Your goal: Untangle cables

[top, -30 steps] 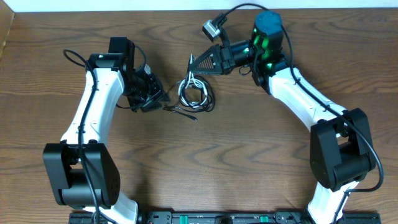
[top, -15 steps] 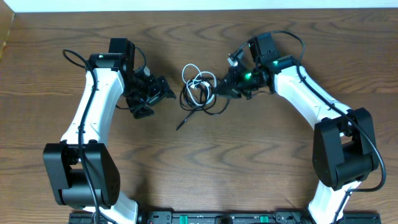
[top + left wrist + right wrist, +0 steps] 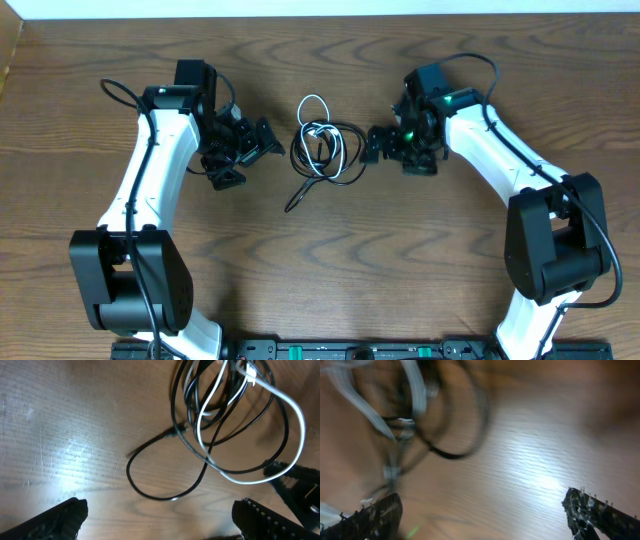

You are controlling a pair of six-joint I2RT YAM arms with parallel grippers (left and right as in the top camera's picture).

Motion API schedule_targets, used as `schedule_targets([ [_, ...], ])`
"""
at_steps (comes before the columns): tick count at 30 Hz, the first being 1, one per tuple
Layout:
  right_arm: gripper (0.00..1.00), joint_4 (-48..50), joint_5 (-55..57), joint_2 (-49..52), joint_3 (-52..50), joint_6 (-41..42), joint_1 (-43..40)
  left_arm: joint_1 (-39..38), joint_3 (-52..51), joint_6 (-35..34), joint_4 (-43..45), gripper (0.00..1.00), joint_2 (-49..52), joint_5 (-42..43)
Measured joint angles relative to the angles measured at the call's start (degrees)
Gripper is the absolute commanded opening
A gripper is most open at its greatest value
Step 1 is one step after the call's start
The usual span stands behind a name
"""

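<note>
**Both grippers open, cable tangle loose on table between them**

The cables (image 3: pixel 322 150) lie in one knotted heap on the wooden table (image 3: pixel 320 280), upper middle of the overhead view, between the two arms. Nothing is lifted; the heap sits flat on the wood.

The white cable (image 3: pixel 312 104) loops over the top of the heap and runs down through its middle. The black cables (image 3: pixel 347 150) form wider loops around and under it, crossing the white one at several spots. One narrow black loop (image 3: pixel 293 203) trails out of the heap down and to the left, alone on the table.

The left gripper (image 3: pixel 250 156) is to the left of the heap, near it but apart. Its jaws are spread wide and hold nothing. The left wrist view shows both fingertips at the bottom corners, with bare wood and a black loop between them.

The right gripper (image 3: pixel 388 152) is just beside the right edge of the heap. Its jaws are also spread wide and hold nothing. Whether a finger touches the outer black loop cannot be told. The right wrist view is blurred, with the cables in its upper left and both fingertips at the bottom corners.
</note>
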Motion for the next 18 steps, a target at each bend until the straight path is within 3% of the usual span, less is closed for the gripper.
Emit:
schedule_targets([
  [8,0.98,5.51,-5.84,0.00,0.02,-1.95,-0.07,-2.51,0.00,0.79,4.48,0.98,0.00,2.86],
  [18,0.80,3.80,-2.78,0.00,0.00,-1.81,-4.26,-13.05,0.00,0.26,19.32,0.98,0.00,2.67],
])
